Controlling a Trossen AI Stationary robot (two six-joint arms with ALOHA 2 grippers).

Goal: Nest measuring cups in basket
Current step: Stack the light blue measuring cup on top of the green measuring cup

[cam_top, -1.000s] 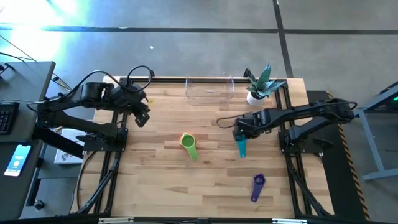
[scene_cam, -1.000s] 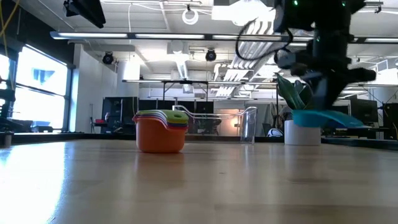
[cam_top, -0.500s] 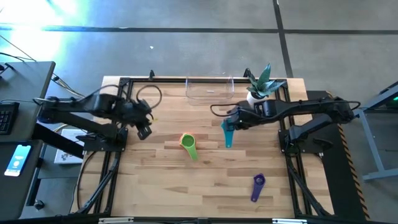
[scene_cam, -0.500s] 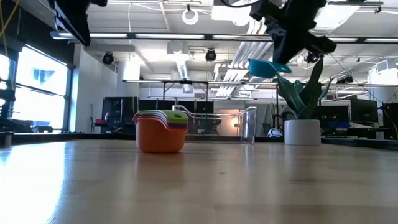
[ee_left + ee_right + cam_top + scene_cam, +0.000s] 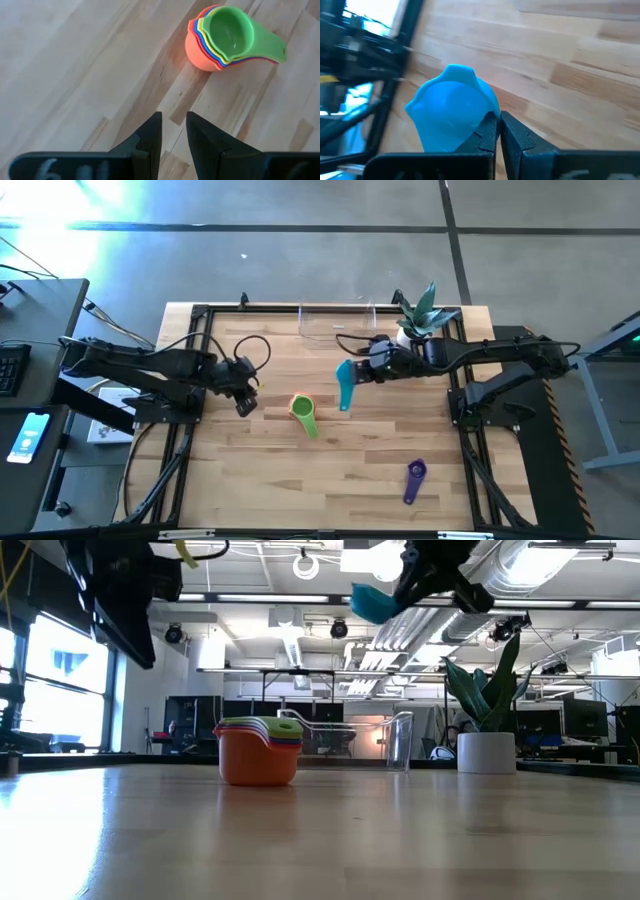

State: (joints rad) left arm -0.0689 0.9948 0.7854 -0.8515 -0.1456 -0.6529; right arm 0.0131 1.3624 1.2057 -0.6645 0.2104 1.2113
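On wooden table (image 5: pixel 330 480): clear basket (image 5: pixel 337 325) at far edge. Right gripper (image 5: pixel 362 370) above table, near basket, clamped on teal cup (image 5: pixel 344 384). Left gripper (image 5: pixel 245 402) beside nested cup stack (image 5: pixel 303 412), fingers slightly apart, grasping nothing. Purple cup (image 5: pixel 414 480) alone, near front-right.

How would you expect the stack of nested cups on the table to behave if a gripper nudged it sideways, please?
The stack of nested cups would probably slide rather than roll, since its orange bottom cup sits flat on the table. It looks like light plastic, so it should shift easily. A push on the green handle might spin it.
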